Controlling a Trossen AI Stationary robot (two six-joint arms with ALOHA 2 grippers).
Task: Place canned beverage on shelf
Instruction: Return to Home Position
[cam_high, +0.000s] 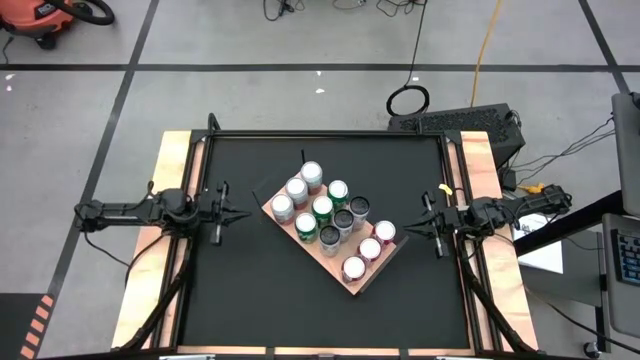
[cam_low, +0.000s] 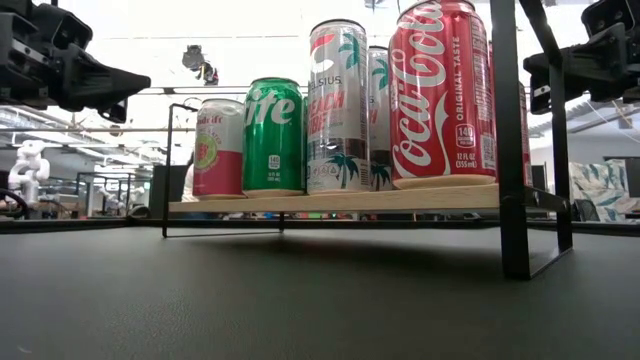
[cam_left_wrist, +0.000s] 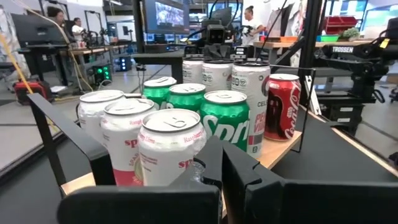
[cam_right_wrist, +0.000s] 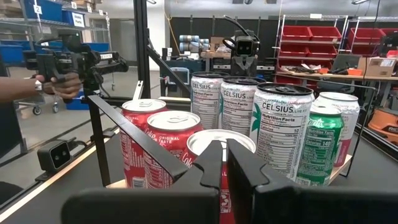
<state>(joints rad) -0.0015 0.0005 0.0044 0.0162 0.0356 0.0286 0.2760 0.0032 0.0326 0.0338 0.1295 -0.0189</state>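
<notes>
At far left, over the left margin of the flat black desk (cam_high: 230, 290): the left hand (cam_high: 243, 213), fingers pinched narrow, gripping nothing, near the shelf's left corner.

Mid-desk, set on a diagonal: the flat rectangular light-tan wood-grain shelf (cam_low: 420, 197) on black corner rods, carrying twelve cans in four rows of three. From left to right across it: three pink-and-white soda cans (cam_high: 297, 188), three green soda cans (cam_high: 322, 206), three tall silver cans (cam_high: 343, 220), three red cola cans (cam_high: 369, 249). All upright, rows just beside one another, the red row along the board's right-hand edge.

At far right, over the desk's right margin: the right hand (cam_high: 406, 228), fingers closed narrow and empty, near the red row, no contact visible.

Bare black desk on every side of the shelf, broadest at the desk's corners, little room between each hand and the shelf. Pale wooden rails (cam_high: 178, 160) down both sides of the desk.

Beyond: grey floor crossed by dark lines, cables trailing. In the right wrist view, red and blue storage bins on racks, and a person's hand (cam_right_wrist: 62, 84) holding a dark device.
</notes>
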